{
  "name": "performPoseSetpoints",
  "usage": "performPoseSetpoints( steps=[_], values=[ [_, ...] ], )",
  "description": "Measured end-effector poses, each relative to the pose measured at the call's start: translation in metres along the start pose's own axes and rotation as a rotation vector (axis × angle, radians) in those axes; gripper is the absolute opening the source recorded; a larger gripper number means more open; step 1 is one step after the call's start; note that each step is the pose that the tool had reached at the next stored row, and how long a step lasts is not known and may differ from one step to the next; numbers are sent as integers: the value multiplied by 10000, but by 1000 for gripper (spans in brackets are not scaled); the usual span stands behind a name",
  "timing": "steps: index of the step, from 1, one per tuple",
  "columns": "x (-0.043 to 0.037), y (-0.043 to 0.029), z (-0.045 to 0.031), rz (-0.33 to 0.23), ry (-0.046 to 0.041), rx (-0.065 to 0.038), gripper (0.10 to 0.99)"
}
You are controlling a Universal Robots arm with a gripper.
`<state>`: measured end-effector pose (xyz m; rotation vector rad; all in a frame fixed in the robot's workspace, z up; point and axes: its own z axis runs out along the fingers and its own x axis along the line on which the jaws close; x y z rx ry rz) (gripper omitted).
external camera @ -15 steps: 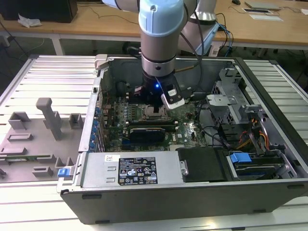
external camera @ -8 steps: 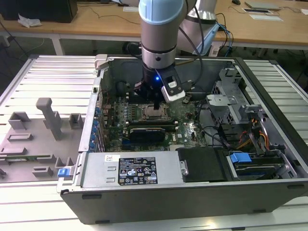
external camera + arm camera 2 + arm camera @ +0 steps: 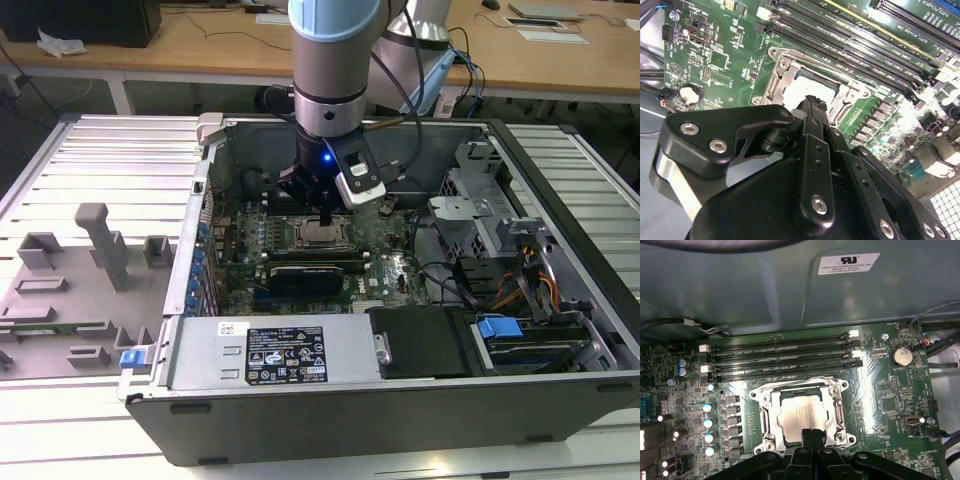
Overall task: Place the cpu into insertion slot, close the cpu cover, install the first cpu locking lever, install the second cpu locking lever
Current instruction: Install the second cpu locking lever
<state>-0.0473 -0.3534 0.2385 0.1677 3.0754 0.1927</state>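
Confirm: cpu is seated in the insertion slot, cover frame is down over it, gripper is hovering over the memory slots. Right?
Not quite. The gripper is not over the memory slots; in the first wrist view its fingertips sit directly over the cpu in the insertion slot, and the exterior view agrees. The rest holds: the cpu is seated, and the cpu cover lies down around it.

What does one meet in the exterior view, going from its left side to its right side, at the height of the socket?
Grey fixture tray → green motherboard → cpu in the insertion slot, with the gripper just above it → metal drive cage.
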Motion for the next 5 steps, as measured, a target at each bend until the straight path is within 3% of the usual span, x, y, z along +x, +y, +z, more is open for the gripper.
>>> performPoseSetpoints(
  steps=[5],
  values=[
    [0,0,0,-1,0,5,106]
  ],
)
